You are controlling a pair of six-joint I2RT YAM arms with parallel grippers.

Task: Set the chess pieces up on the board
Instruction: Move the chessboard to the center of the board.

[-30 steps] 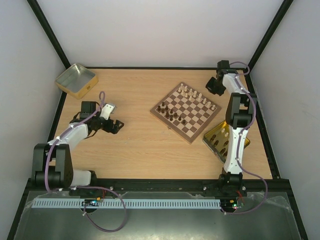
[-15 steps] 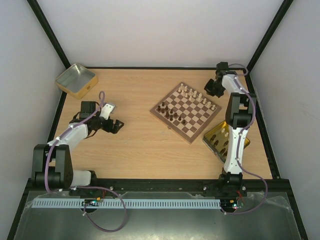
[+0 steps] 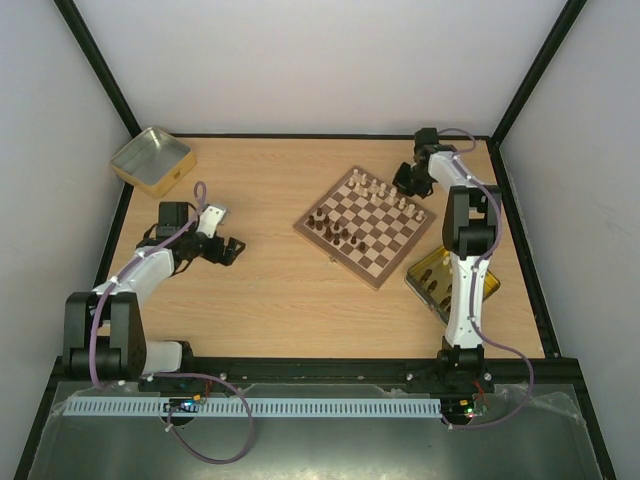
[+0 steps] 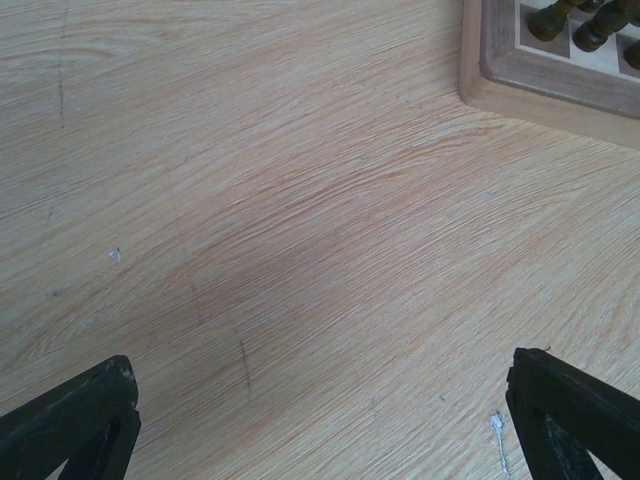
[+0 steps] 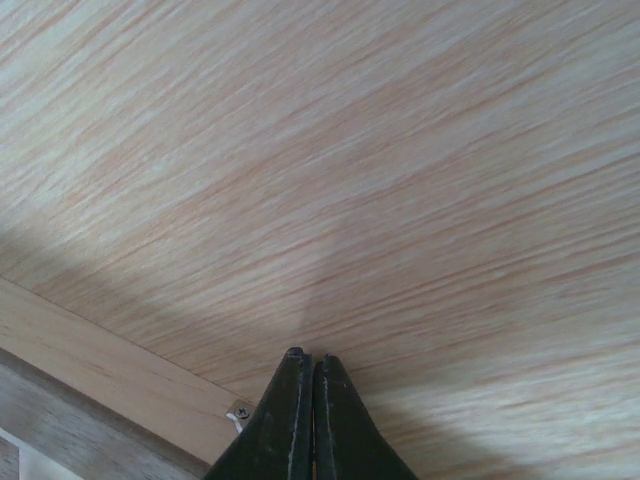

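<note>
The board (image 3: 362, 225) lies angled at mid-table. Pale chess pieces (image 3: 385, 192) stand along its far right edge and dark pieces (image 3: 335, 228) are clustered near its left side. My right gripper (image 3: 408, 178) is shut and empty, low against the board's far right edge. In the right wrist view its fingertips (image 5: 308, 365) are pressed together over bare table, with the board's side (image 5: 100, 365) at lower left. My left gripper (image 3: 228, 250) is open and empty, left of the board. In the left wrist view (image 4: 320, 420) the board's corner (image 4: 540, 90) shows at top right.
A gold tin (image 3: 437, 275) holding several pieces lies right of the board, partly under the right arm. Another gold tin (image 3: 152, 160) stands at the far left corner. Black frame rails edge the table.
My right gripper has moved left against the board's far edge. The board has slid a little to the left and turned slightly. The left arm has barely moved.
</note>
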